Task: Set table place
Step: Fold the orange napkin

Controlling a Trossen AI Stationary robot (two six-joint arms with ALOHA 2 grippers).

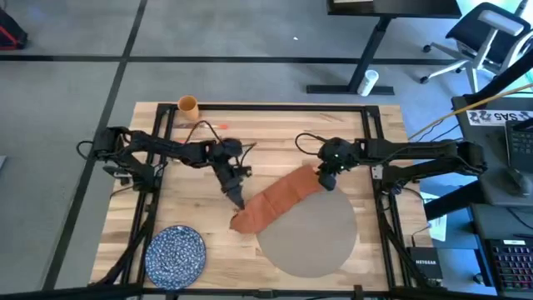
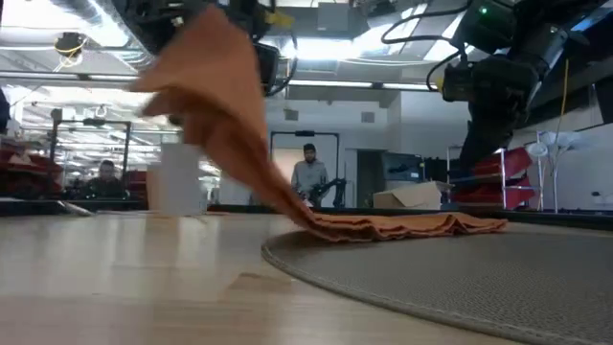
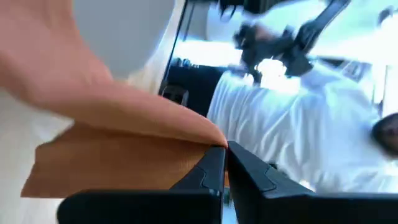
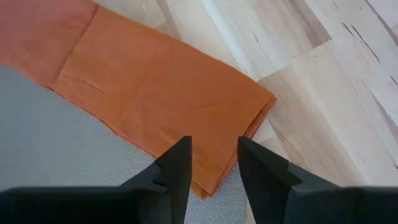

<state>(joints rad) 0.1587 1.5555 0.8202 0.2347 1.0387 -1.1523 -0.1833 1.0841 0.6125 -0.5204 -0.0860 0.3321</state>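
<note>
A rust-red napkin (image 1: 279, 198), folded into a long strip, runs from the bare table (image 1: 200, 179) onto the round grey-beige placemat (image 1: 310, 237). My left gripper (image 1: 236, 198) is shut on the strip's left end, which is raised in the low view. The napkin's right end (image 2: 421, 226) lies on the placemat's far edge. My right gripper (image 4: 214, 152) hovers open just above that right end (image 4: 249, 106) and touches nothing. My left gripper pinches the napkin's left end at a corner of the folded strip (image 3: 208, 138) between its two fingers. The fingers come from above, slanting toward the near edge. That end is lifted clear, and the cloth slopes down to the part resting on the placemat (image 2: 383, 228).
A blue speckled plate (image 1: 176, 254) sits at the near left corner. A small orange cup (image 1: 189, 105) stands at the far edge. Black frame rails (image 1: 162, 133) edge the table. People (image 2: 308, 177) stand in the room beyond.
</note>
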